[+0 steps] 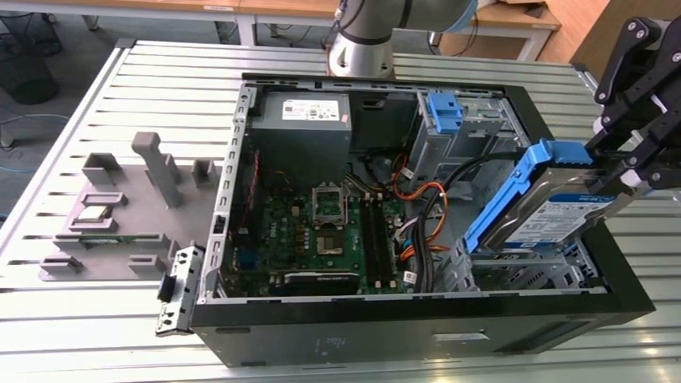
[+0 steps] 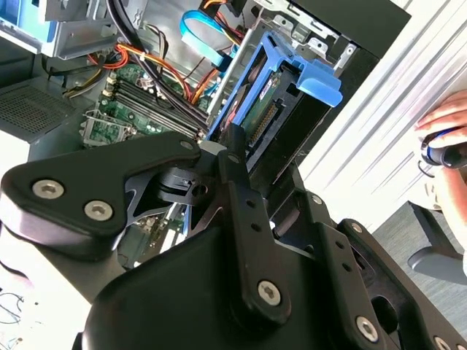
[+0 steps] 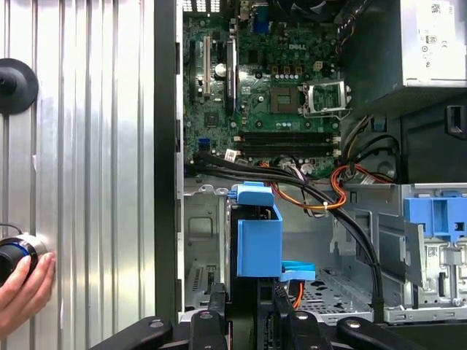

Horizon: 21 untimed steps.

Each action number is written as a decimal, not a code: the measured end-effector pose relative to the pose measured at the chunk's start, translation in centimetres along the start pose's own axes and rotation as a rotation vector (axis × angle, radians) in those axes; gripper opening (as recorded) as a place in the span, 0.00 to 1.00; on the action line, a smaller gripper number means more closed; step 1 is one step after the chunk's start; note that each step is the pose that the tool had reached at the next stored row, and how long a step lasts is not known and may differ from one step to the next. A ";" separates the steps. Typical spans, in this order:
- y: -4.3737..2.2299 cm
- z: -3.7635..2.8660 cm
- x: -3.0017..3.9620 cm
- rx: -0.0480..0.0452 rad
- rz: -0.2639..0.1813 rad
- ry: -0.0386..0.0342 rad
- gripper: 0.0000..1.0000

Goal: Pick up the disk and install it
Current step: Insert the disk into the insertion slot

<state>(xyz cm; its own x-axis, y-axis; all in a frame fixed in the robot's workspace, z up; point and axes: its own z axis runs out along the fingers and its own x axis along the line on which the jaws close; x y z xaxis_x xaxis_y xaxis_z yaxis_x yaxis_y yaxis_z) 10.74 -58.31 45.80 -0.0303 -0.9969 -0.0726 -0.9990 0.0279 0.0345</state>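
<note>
Blue-framed, the disk [image 1: 537, 215] hangs clamped by its upper end in the gripper [image 1: 615, 169], tilted so its long axis slopes down into the metal bay [image 1: 532, 275] just beneath, at the exterior view's right of the open computer case [image 1: 426, 323].

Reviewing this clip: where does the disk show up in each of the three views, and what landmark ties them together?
Exterior view: the disk sits at the exterior view's right, tilted above the computer case, clamped in the gripper.
Second wrist view: the disk stands just beyond the gripper, over the open case.
First wrist view: the disk is edge-on, held by the gripper.
Shared landmark: the motherboard inside the case.
</note>
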 end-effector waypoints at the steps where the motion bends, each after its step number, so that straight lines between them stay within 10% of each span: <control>1: -0.07 0.02 0.00 -0.0001 0.000 0.0000 0.35; 21: -0.41 0.45 0.02 -0.0002 0.000 0.0001 0.35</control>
<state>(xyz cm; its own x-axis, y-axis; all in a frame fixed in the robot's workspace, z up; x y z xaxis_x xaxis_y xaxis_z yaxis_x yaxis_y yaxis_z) 11.13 -58.30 45.34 -0.0305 -0.9969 -0.0725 -0.9990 0.0280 0.0347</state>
